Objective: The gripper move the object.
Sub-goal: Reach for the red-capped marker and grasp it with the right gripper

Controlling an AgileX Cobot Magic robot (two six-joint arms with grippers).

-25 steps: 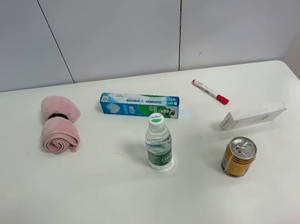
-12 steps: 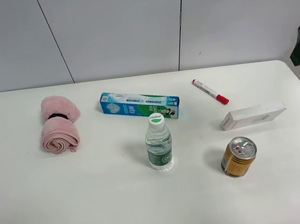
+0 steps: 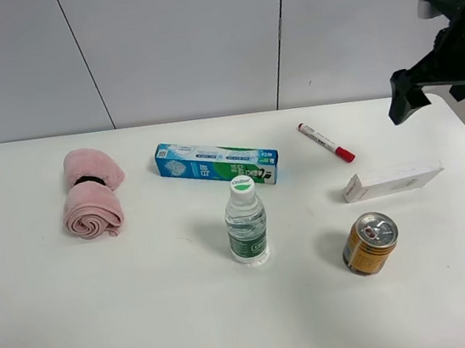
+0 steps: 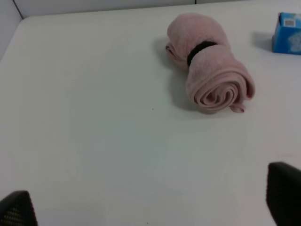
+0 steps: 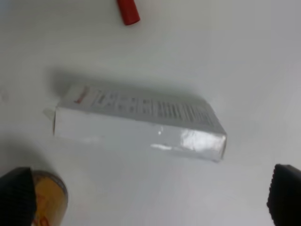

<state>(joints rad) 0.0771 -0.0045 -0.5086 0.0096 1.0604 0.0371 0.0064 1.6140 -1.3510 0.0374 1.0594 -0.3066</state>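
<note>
First, surface: a plain white table [image 3: 107, 328], matte, with a rounded corner at 2 o'clock in the high view.
Room: pale grey wall panels [image 3: 181, 43] with thin dark seams stand behind the far edge.
Marker [image 3: 325, 142]: it lies flat at about 2 o'clock from the water bottle [image 3: 246, 224], with its red cap toward the white box [image 3: 392, 180]. Nothing touches it.
Other things: the toothpaste box [image 3: 216, 163] is at 12 o'clock from the bottle, the pink rolled towel [image 3: 91, 193] at 9 o'clock from that box, and the can [image 3: 370, 243] at 7 o'clock from the white box.
Right gripper [image 3: 403, 102]: it is in the air at about 2 o'clock from the marker, well apart from it. Its fingers are spread wide and empty.
Left gripper [image 4: 150, 205]: its fingers are also spread wide and empty, over bare table near the towel.
High view only: the bottle, the whole marker and the right arm.
Right wrist view only: the print on the white box. Of the marker it shows just the red cap.
Left wrist view only: the left gripper itself and the spiral end of the towel from close.
</note>
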